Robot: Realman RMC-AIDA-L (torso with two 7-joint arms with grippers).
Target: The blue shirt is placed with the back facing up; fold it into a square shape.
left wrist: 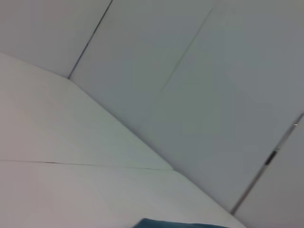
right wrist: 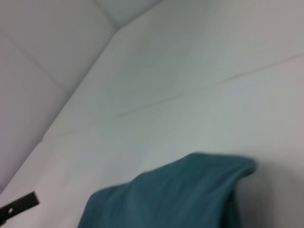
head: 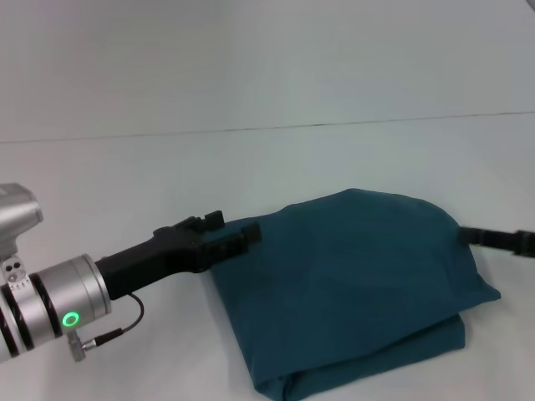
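The white desk (head: 125, 184) filled most of the head view, crossed by a thin dark seam towards the far side. On it, towards the near right, lay the blue shirt (head: 359, 284), already folded into a thick, roughly square bundle with layers showing along its near edge and a rounded hump at its far right corner. Its upper surface was plain teal with soft creases.

The left arm reached in from the near left, its silver wrist ring lit by a small green lamp, with a thin cable looping below it. The left claw (head: 238, 236) sat at the far left corner of the bundle, its black tips above the fabric edge; they were wide apart, not clamped on the cloth.

The right claw (head: 472, 236) came in from the right edge as a slim black bar, its tip above the shirt's right side, and its state could not be told.

In the right wrist view the shirt (right wrist: 180, 194) appeared as a raised teal fold, with a black fingertip of the left claw (right wrist: 19, 205) beyond it. The left wrist view caught only a sliver of teal cloth (left wrist: 175, 223).
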